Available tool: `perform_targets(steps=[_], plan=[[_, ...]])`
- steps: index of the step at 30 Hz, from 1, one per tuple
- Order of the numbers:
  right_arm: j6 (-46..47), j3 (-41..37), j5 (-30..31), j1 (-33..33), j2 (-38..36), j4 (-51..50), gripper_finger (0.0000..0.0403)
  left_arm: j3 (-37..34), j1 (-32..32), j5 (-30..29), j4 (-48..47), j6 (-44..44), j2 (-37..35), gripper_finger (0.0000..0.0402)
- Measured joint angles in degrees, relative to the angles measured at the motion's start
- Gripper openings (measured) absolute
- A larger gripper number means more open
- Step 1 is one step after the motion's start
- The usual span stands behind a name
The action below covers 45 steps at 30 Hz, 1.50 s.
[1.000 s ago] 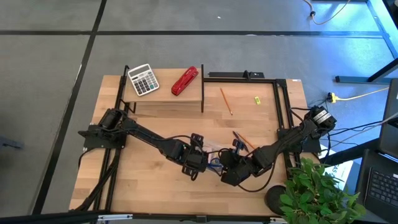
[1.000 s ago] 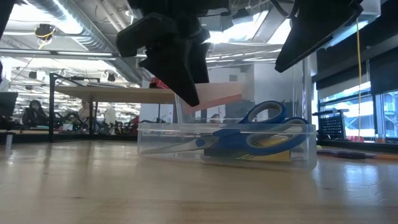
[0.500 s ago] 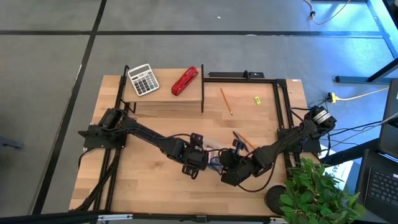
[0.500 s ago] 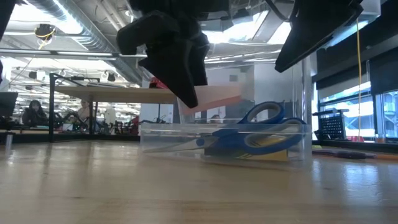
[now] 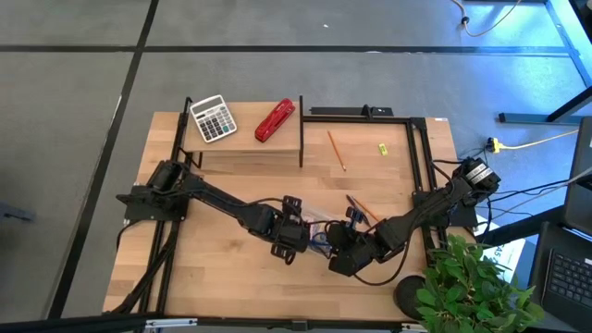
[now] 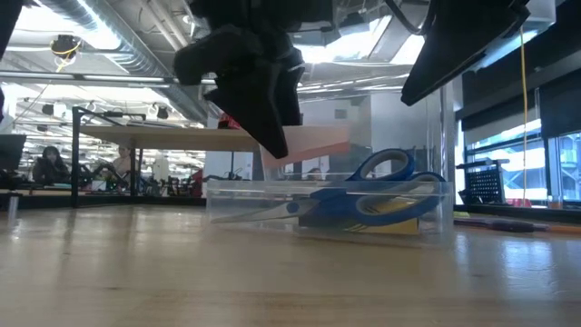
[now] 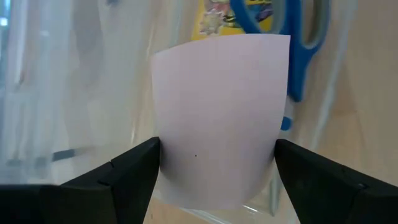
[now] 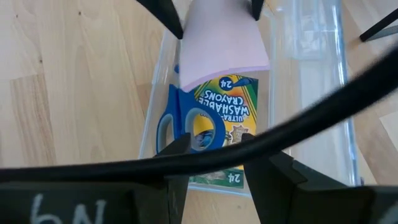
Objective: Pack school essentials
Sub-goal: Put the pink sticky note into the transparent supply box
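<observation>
Compared with a second ago, little has changed: the left claw (image 6: 272, 136) has kept its clamp on the pink sticky-note pad (image 7: 217, 118) and has edged only slightly to the side above the clear plastic box (image 6: 327, 207), while the right claw (image 5: 340, 242) has stayed where it was. In the left wrist view the left claw's two fingers (image 7: 127, 171) press the pad's opposite edges, standing fairly wide apart because the pad fills the gap between them.

Directly below the held pad sits the clear box on the desk (image 5: 213, 268), and the box's upright transparent wall (image 6: 445, 136) rises beside the claw. The right claw hovers close on the other side of the box; its jaws stand partly open, as its two dark fingers in the right wrist view show. Well away from both claws, on a raised shelf (image 5: 242, 143) at the desk's far edge, lie a white-grey calculator (image 5: 213, 118) and a red stapler (image 5: 275, 120). Beyond the claws on the desk lie an orange pencil (image 5: 336, 150) and a tiny yellow piece (image 5: 381, 148).

The pad is plain pale pink, its lower edge curved, tilted over the box. Under it inside the box rest blue-handled scissors (image 8: 180, 121) across a yellow-green crayon pack (image 8: 227, 134).
</observation>
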Motion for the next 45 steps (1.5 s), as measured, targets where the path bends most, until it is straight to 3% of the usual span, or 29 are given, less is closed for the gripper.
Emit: perform_targets(steps=[12, 24, 38, 45], plan=[[0.0, 0.0, -0.01, 0.0, 0.0, 0.33, 0.0145, 0.0, 1.34, 1.85, -0.62, -2.1, 0.0, 0.0303], [0.0, 0.0, -0.02, 0.0, 0.0, 0.44, 0.0145, 0.0, 1.04, 1.73, -0.28, 5.81, 0.0, 0.0302], [-0.02, 0.0, -0.02, -0.02, 0.0, 0.42, 0.0145, 0.0, 2.85, 2.14, 0.0, 5.86, 0.0, 0.0304], [0.0, 0.0, -0.02, -0.02, 0.0, 0.4, 0.0145, 0.0, 2.85, 1.42, 0.0, 6.28, 0.0, 0.0364]])
